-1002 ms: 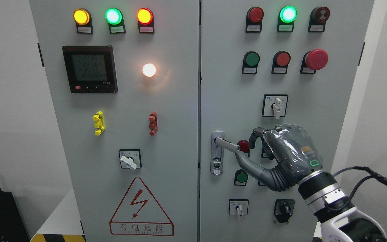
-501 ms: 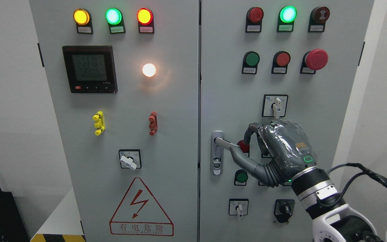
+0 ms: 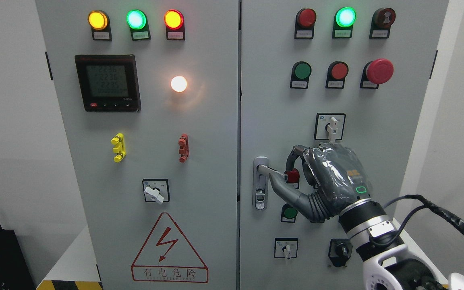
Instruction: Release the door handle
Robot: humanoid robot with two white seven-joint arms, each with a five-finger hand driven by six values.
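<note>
So my right hand (image 3: pixel 320 181) has slid left and a bit up since the earlier frames, and it's now right at the door handle (image 3: pixel 274 172) on the right door (image 3: pixel 280 121) of the cabinet. Going left to right: the handle's lever sticks out sideways from its plate toward the hand, thumb tucked under its free end, curled fingers (image 3: pixel 292 159) over it. Looks like a loose grip to me. Backing off means pulling right, along the lever.

Red button (image 3: pixel 292 176) and green button (image 3: pixel 289 212) crowd the door handle (image 3: pixel 273 173).
</note>
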